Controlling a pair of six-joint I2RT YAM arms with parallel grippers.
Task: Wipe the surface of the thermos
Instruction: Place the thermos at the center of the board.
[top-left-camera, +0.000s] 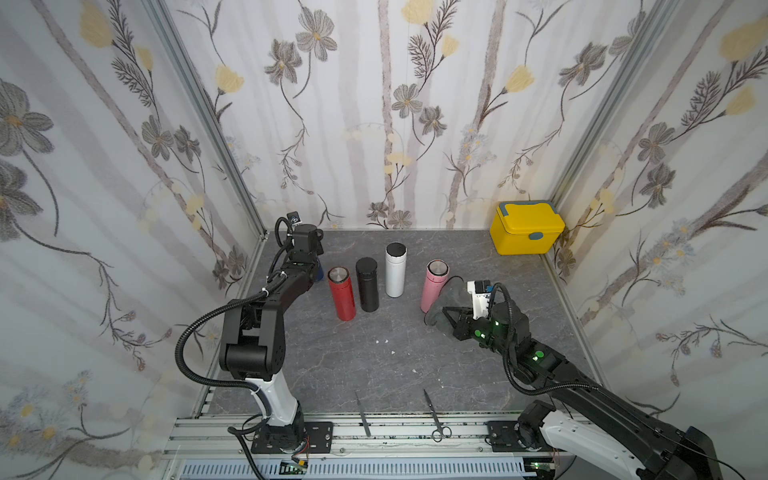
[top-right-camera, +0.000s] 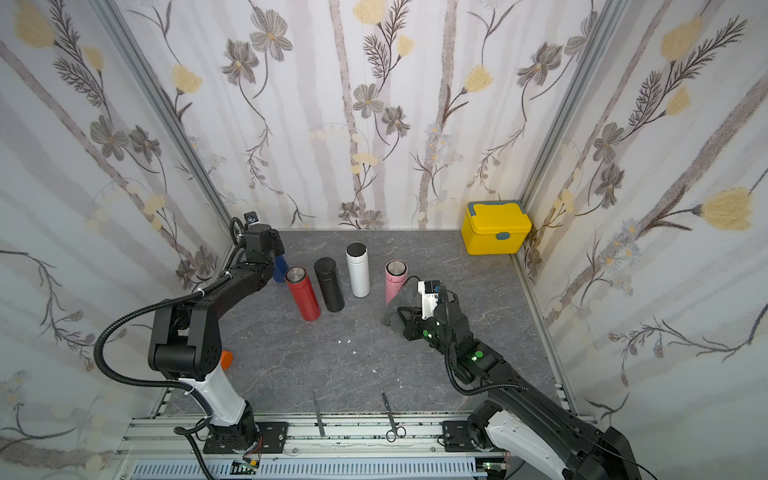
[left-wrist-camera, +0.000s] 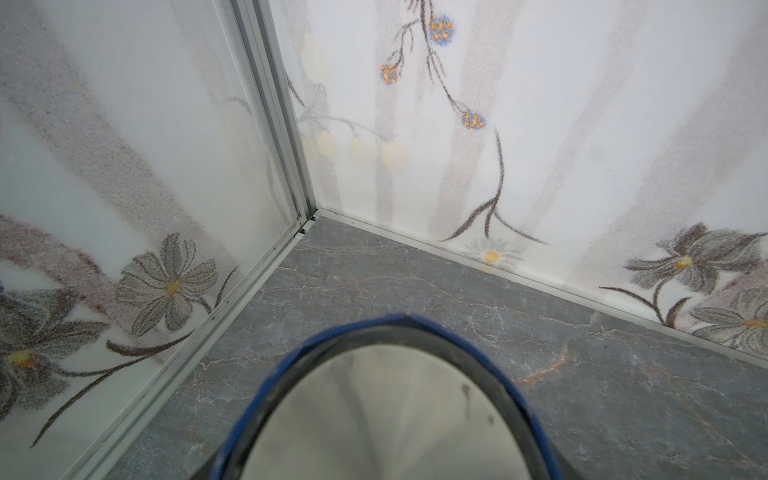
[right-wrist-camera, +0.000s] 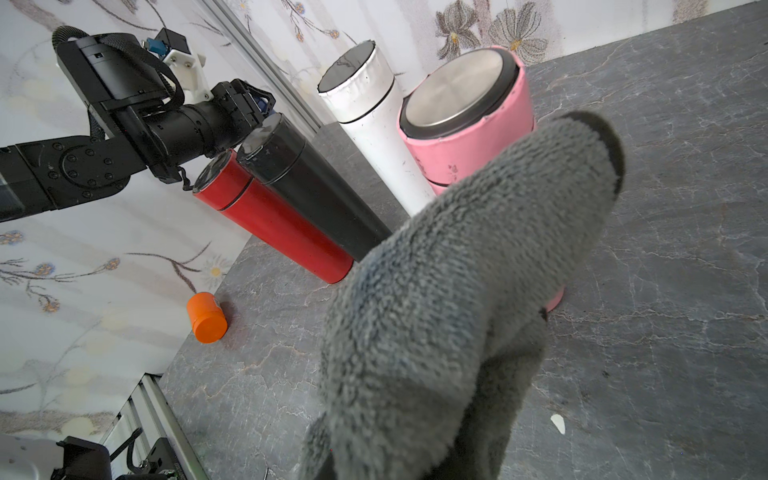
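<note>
Grey cloth, thick and fluffy. Matt, scuffed skin on the pink thermos, brushed metal lid. Glossy gleam on the red thermos and black thermos; white thermos matt, speckled. Dull smudged metal tops the blue thermos. Smooth grey marble-look table. Orange jar, smooth plastic.

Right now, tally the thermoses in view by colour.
Red thermos: 1
Black thermos: 1
White thermos: 1
Pink thermos: 1
Blue thermos: 1
Total: 5
</note>
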